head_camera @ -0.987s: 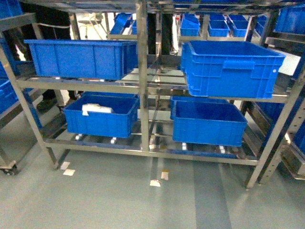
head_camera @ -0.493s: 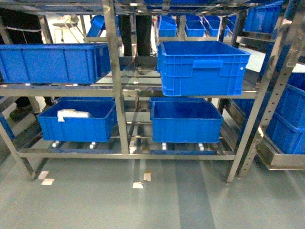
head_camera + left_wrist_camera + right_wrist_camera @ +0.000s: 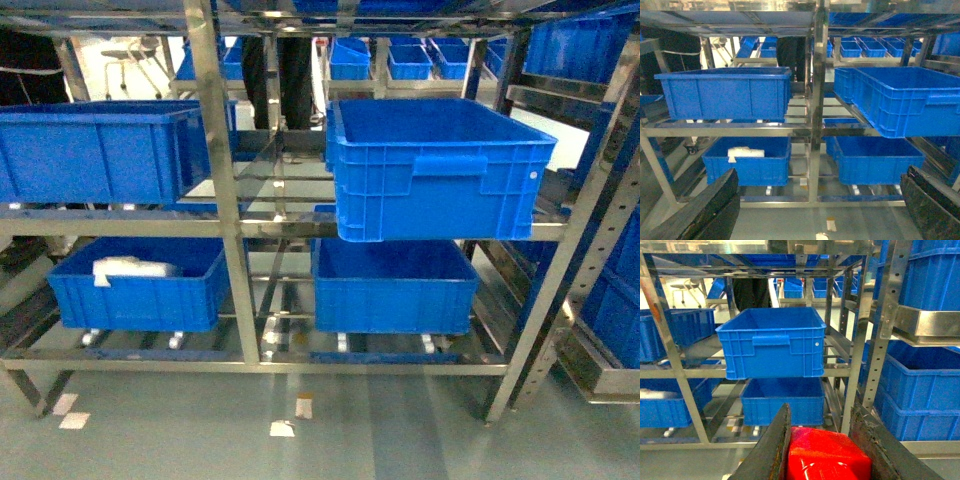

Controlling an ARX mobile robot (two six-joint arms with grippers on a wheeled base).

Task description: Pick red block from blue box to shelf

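Now, view change: against a second ago the shelf [image 3: 225, 225] has slid left and grown in my head view, so my base has closed in and swung right; carrying looks done bar the approach.
Red block [image 3: 827, 457]: clamped between the fingers of my right end effector [image 3: 826, 452], low in the right wrist view, not yet over any tier.
Left end effector [image 3: 820, 210]: released, jaws wide, holding nothing.
Top-right crate [image 3: 440, 165]: overhangs the middle tier's front edge; looks empty from here.
Top-left crate [image 3: 95, 150]: inside hidden.
Lower-left crate [image 3: 140, 285]: holds a white bundle [image 3: 130, 267].
Lower-right crate [image 3: 392, 285]: shows nothing inside.
Blue box: several in view.
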